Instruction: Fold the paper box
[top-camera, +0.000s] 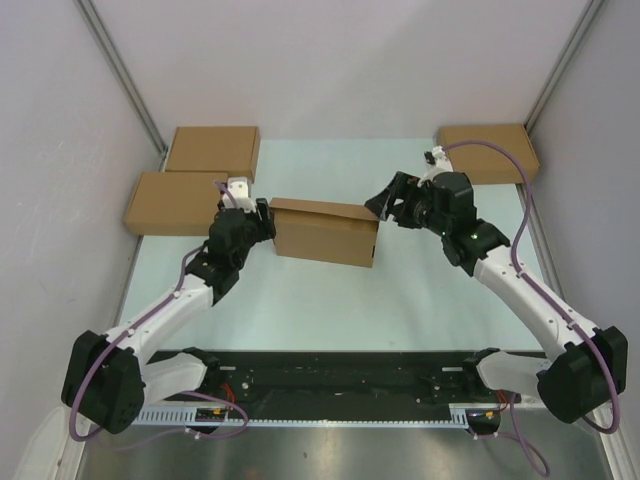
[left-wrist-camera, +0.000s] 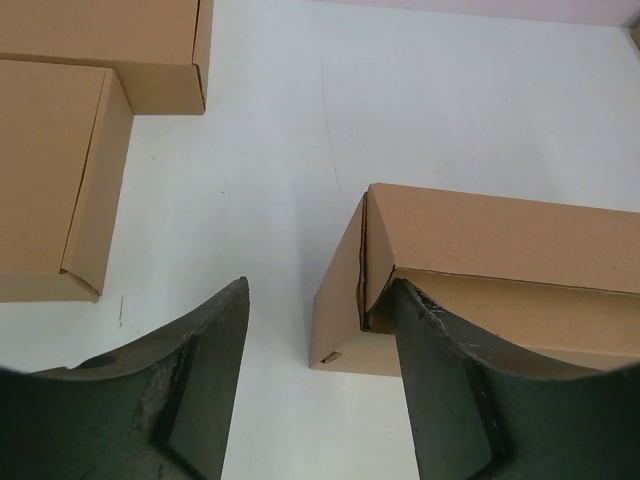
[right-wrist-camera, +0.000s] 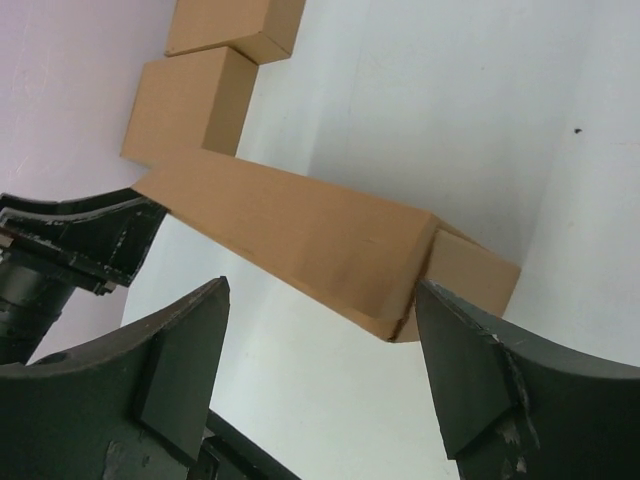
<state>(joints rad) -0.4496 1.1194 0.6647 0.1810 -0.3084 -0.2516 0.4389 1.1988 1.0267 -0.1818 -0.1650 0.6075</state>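
The plain brown corrugated cardboard paper box (top-camera: 325, 232), at the centre of the top view, sits between the left gripper (top-camera: 264, 217) and the right gripper (top-camera: 381, 206), both spread and holding nothing; each should probably press its end squarely inward, without sliding it.

Paper box (top-camera: 325, 232): plain brown corrugated cardboard, folded up into a rectangular shape, its lid still ajar. It sits mid-desk (top-camera: 300, 310), resting on its base, with the long side running left to right and slightly skewed. At the left end corner a dark seam gapes and the lid flap is not flush. At the right end a side panel juts past the lid edge.
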